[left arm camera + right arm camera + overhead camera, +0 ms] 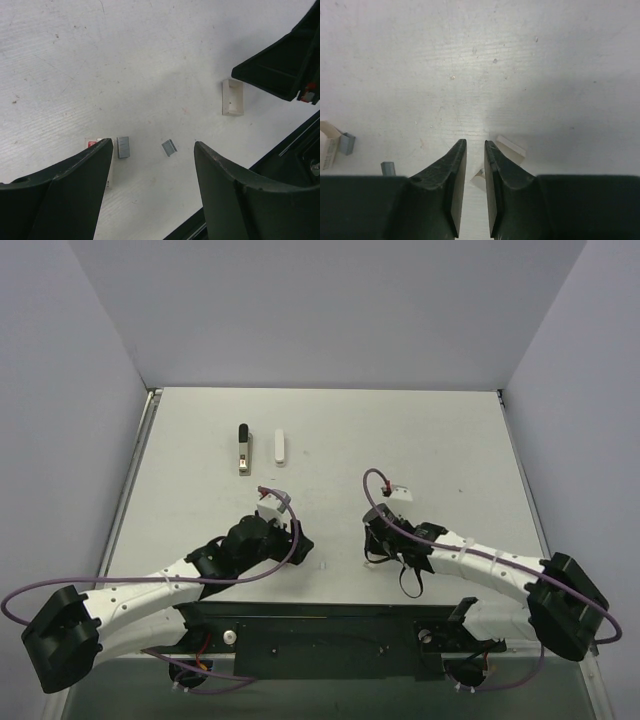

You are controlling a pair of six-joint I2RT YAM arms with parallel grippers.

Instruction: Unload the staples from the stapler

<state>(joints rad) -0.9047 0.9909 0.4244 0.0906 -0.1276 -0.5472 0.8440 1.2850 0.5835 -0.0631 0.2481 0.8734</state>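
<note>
Two short grey staple strips (123,147) are lying on the white bench (150,60) between the wide-open left jaws; the right jaws are hovering barely parted, grip unclear.

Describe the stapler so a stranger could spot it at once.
On the grey table, look left of centre in the far half. Two short bars lie together: the black stapler with a metallic near end is the left one, its neighbour a plain white bar.

You've got no readable text here. The small white box (95,143) carries a red mark and fine print, both too small to make out.
</note>
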